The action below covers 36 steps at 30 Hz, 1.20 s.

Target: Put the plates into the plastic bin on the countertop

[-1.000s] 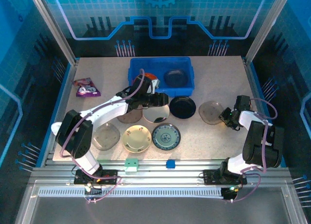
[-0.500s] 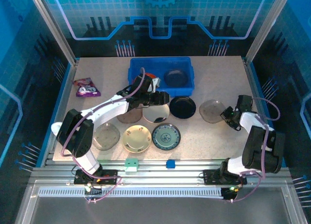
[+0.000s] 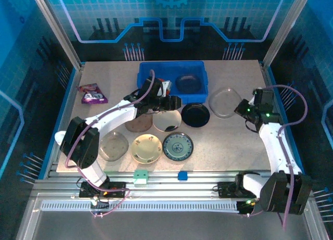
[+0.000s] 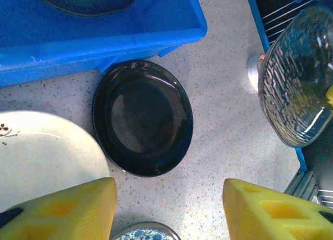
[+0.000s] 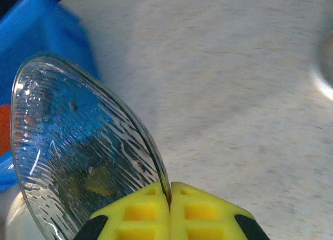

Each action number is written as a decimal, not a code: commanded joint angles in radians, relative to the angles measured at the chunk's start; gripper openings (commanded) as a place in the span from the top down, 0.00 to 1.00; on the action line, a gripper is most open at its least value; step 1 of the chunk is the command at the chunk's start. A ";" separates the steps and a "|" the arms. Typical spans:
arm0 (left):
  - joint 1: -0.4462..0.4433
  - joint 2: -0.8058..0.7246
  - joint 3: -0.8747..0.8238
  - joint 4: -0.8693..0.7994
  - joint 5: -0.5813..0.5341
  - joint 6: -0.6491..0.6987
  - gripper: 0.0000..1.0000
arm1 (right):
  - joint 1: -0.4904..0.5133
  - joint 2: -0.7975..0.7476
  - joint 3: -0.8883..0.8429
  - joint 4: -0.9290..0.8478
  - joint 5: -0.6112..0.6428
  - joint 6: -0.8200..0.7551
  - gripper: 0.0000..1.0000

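On the near rail, one green block (image 3: 140, 175) and one blue block (image 3: 182, 175) are seen.

On the countertop (image 3: 229, 146), three plates are laid in the nearest row:
- one smoky grey plate (image 3: 113, 145)
- one cream flowered plate (image 3: 148, 148)
- one blue-green patterned plate (image 3: 178, 146)

Three more are laid in the row behind:
- one brown plate (image 3: 136, 124), partly hidden by the left arm
- one white plate (image 3: 167, 120)
- one black plate (image 3: 195, 115)

The left gripper (image 4: 166, 190) is held above this second row, by the left edge of the black plate. Its two yellow fingers are spread well apart, and nothing is held between them.

To the right, the right gripper (image 5: 170, 190) is closed tight on the rim of one clear ribbed plate (image 5: 78, 146). This plate is lifted off the countertop and tilted, near the right end of the plastic bin (image 3: 171, 63).

Farther back, that one bright-blue bin is set on the countertop. Two plates are seen in it. One dark grey plate (image 3: 188, 83) is on the right side. A small bit of one orange-red plate (image 3: 166, 85) is on the left, mostly hidden by the left arm.

Nine plates are counted in all: six on the countertop, one in the air and two in the bin.

One purple packet (image 3: 92, 93) is laid at the far left.
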 commanded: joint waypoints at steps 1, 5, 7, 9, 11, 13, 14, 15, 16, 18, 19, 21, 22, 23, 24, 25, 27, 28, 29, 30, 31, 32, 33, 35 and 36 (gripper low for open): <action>0.010 -0.026 0.021 0.010 0.044 0.037 0.41 | 0.077 0.058 0.070 -0.070 -0.125 -0.065 1.00; 0.010 -0.045 0.007 0.026 0.070 0.047 0.40 | 0.169 0.128 0.131 -0.079 -0.135 -0.090 1.00; 0.010 -0.055 -0.005 0.030 0.071 0.049 0.40 | 0.210 0.168 0.164 -0.085 -0.138 -0.105 1.00; 0.010 -0.061 -0.014 0.028 0.071 0.050 0.40 | 0.251 0.206 0.196 -0.096 -0.143 -0.115 1.00; 0.010 -0.065 -0.023 0.024 0.067 0.052 0.40 | 0.288 0.231 0.215 -0.090 -0.150 -0.122 1.00; 0.010 -0.064 -0.032 0.027 0.067 0.053 0.40 | 0.322 0.255 0.242 -0.092 -0.165 -0.135 1.00; 0.010 -0.064 -0.035 0.028 0.067 0.054 0.41 | 0.332 0.264 0.254 -0.097 -0.162 -0.138 1.00; 0.010 -0.064 -0.037 0.030 0.064 0.052 0.41 | 0.344 0.273 0.264 -0.095 -0.167 -0.141 1.00; 0.010 -0.062 -0.039 0.030 0.060 0.054 0.41 | 0.352 0.279 0.275 -0.097 -0.170 -0.145 1.00; 0.010 -0.062 -0.042 0.028 0.052 0.056 0.44 | 0.359 0.286 0.286 -0.098 -0.179 -0.145 1.00; 0.011 -0.061 -0.042 0.026 0.049 0.057 0.46 | 0.360 0.287 0.291 -0.100 -0.178 -0.145 1.00; 0.012 -0.062 -0.047 0.029 0.045 0.054 0.52 | 0.360 0.289 0.296 -0.101 -0.175 -0.147 1.00; 0.014 -0.062 -0.048 0.031 0.042 0.051 0.56 | 0.360 0.289 0.298 -0.103 -0.173 -0.147 1.00; 0.013 -0.062 -0.048 0.031 0.039 0.051 0.60 | 0.360 0.290 0.299 -0.106 -0.173 -0.147 1.00; 0.015 -0.061 -0.048 0.031 0.038 0.048 0.65 | 0.360 0.290 0.300 -0.105 -0.171 -0.146 1.00; 0.015 -0.061 -0.047 0.031 0.035 0.049 0.72 | 0.360 0.292 0.299 -0.103 -0.171 -0.145 1.00; 0.015 -0.058 -0.044 0.030 0.031 0.047 0.88 | 0.360 0.297 0.301 -0.100 -0.167 -0.143 1.00; 0.014 -0.055 -0.041 0.030 0.031 0.046 0.98 | 0.360 0.301 0.301 -0.096 -0.166 -0.142 1.00; 0.016 -0.055 -0.038 0.026 0.027 0.043 1.00 | 0.360 0.306 0.302 -0.094 -0.164 -0.141 1.00; 0.015 -0.052 -0.032 0.020 0.019 0.041 1.00 | 0.360 0.310 0.305 -0.094 -0.157 -0.137 1.00; 0.015 -0.050 -0.027 0.013 0.010 0.040 1.00 | 0.360 0.313 0.308 -0.095 -0.142 -0.132 0.99; 0.017 -0.050 -0.024 0.008 -0.002 0.040 1.00 | 0.358 0.312 0.310 -0.097 -0.127 -0.127 0.93; 0.019 -0.049 -0.021 0.005 -0.014 0.036 1.00 | 0.357 0.309 0.310 -0.099 -0.109 -0.119 0.85; 0.026 -0.046 -0.009 0.001 -0.022 0.026 1.00 | 0.344 0.290 0.306 -0.094 -0.084 -0.100 0.66; 0.031 -0.042 0.003 -0.007 -0.029 0.022 1.00 | 0.333 0.275 0.297 -0.083 -0.082 -0.087 0.59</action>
